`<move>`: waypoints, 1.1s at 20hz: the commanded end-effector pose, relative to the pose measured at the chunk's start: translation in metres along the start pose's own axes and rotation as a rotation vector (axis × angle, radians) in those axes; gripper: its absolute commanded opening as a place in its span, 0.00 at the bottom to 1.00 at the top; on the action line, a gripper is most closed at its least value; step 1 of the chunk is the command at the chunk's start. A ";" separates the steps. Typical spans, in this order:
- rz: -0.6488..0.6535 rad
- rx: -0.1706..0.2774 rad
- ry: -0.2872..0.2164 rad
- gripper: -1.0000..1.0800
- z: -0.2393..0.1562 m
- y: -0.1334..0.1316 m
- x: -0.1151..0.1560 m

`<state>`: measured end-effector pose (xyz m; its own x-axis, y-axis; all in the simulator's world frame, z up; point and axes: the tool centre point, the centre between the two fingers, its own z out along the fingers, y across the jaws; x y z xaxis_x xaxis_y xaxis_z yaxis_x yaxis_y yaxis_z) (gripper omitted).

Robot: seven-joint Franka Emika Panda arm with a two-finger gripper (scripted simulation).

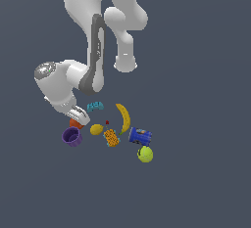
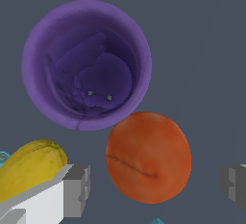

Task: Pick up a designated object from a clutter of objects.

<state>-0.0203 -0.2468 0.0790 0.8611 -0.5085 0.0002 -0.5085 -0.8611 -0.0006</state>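
The orange-red ball-like fruit (image 2: 148, 157) lies right beside the purple cup (image 2: 86, 64), touching its rim in the wrist view. My gripper (image 2: 154, 183) is open, with one grey fingertip (image 2: 77, 189) on one side of the fruit and the other fingertip (image 2: 234, 182) on the other side, both apart from it. In the exterior view the gripper (image 1: 77, 116) is low over the fruit (image 1: 75, 123), which is mostly hidden by the hand, next to the purple cup (image 1: 72, 136).
The yellow lemon (image 1: 96, 129) (image 2: 29, 168) lies close by. A teal piece (image 1: 95, 106), yellow banana (image 1: 124, 118), orange patterned block (image 1: 112, 138), blue can (image 1: 140, 136) and yellow-green ball (image 1: 145, 154) lie toward the exterior view's right.
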 end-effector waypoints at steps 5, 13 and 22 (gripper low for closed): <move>0.002 -0.001 0.000 0.96 0.028 0.001 0.000; 0.002 -0.001 0.000 0.00 0.032 0.001 0.000; 0.002 0.000 0.000 0.00 0.030 0.000 0.000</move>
<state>-0.0210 -0.2473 0.0478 0.8601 -0.5102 -0.0007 -0.5102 -0.8601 -0.0003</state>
